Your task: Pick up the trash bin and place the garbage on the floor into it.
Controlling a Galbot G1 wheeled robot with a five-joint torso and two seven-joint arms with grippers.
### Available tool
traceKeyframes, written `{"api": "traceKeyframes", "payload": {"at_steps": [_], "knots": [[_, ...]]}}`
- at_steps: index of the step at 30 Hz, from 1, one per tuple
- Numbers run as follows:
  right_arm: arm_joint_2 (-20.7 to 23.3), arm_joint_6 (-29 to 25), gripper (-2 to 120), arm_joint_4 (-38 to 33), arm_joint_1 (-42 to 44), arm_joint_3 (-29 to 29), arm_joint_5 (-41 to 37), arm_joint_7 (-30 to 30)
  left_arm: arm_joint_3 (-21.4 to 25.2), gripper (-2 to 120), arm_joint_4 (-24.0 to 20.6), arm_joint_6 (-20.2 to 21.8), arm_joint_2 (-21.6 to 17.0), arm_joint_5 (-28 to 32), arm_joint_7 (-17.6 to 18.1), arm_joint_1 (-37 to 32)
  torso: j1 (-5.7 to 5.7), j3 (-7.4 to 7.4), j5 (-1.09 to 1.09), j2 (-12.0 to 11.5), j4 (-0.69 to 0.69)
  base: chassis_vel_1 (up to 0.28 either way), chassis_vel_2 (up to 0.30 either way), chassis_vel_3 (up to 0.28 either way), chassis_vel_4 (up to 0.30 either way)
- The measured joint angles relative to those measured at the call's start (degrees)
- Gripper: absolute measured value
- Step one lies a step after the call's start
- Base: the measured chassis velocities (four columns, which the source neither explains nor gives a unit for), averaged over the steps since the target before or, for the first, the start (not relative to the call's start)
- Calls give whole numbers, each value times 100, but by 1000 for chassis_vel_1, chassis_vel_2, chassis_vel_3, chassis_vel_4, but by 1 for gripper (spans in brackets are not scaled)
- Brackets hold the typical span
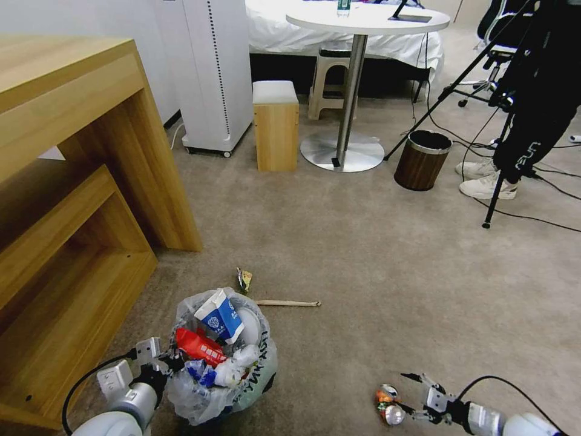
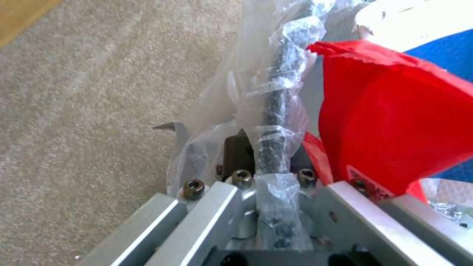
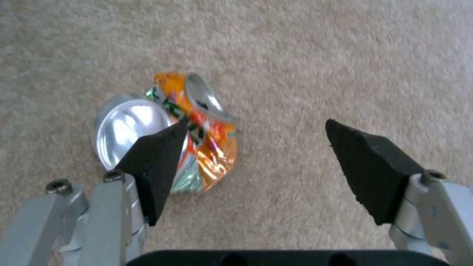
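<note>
While my left gripper [image 2: 268,162] is clamping the rim of the nearly full trash bin [image 1: 221,357], I am hovering my right gripper [image 3: 251,162], jaws spread, beside a crushed can [image 3: 197,129] on the floor [image 1: 375,266], with a wooden stick [image 1: 287,303] and wrapper [image 1: 244,280] also remaining.

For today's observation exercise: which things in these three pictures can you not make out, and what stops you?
1. Head view: the trash bin's black wall, hidden by its bag.
2. Left wrist view: the left end effector's fingers on the rim, wrapped in the bag's plastic.
3. Right wrist view: part of the crushed can, covered by one pad of the open right end effector.
4. Head view: the small wrapper by the wooden stick, print too small.
</note>
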State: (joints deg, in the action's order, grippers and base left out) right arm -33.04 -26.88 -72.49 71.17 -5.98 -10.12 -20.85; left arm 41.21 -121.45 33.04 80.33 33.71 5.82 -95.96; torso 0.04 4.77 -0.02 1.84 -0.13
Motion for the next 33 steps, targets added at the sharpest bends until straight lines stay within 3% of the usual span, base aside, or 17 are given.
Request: {"api": "traceKeyframes", "payload": {"at_steps": [15, 18, 21, 22, 24, 33], "knots": [[32, -215, 73, 49, -473, -438, -17, -659, -7, 0, -16, -7, 20, 1, -9, 2, 0, 0, 3, 0, 0, 0, 0, 0, 0], [-33, -44, 73, -13, -339, -423, -227, -303, 17, 0, -17, -10, -1, 7, -10, -8, 0, 0, 3, 0, 1, 0, 0, 0, 0], [-80, 760, 73, -356, 292, -128, -946, 693, 7, 0, 27, -15, -34, 12, -11, 12, 0, 0, 1, 0, -3, 0, 0, 0, 0], [-80, 760, 73, -356, 292, -128, -946, 693, 7, 0, 27, -15, -34, 12, -11, 12, 0, 0, 1, 0, -3, 0, 0, 0, 0], [-229, 1156, 73, -485, 509, -54, -1339, 1253, -43, 0, 59, -14, -50, 13, -11, 50, 0, 0, 1, 1, -2, 0, 0, 0, 0], [-403, 1449, 72, -613, 224, -476, -1707, 1666, -35, 0, 94, -5, -96, 34, -10, 46, 0, 0, 2, 1, 1, 0, 0, 0, 0]]}}
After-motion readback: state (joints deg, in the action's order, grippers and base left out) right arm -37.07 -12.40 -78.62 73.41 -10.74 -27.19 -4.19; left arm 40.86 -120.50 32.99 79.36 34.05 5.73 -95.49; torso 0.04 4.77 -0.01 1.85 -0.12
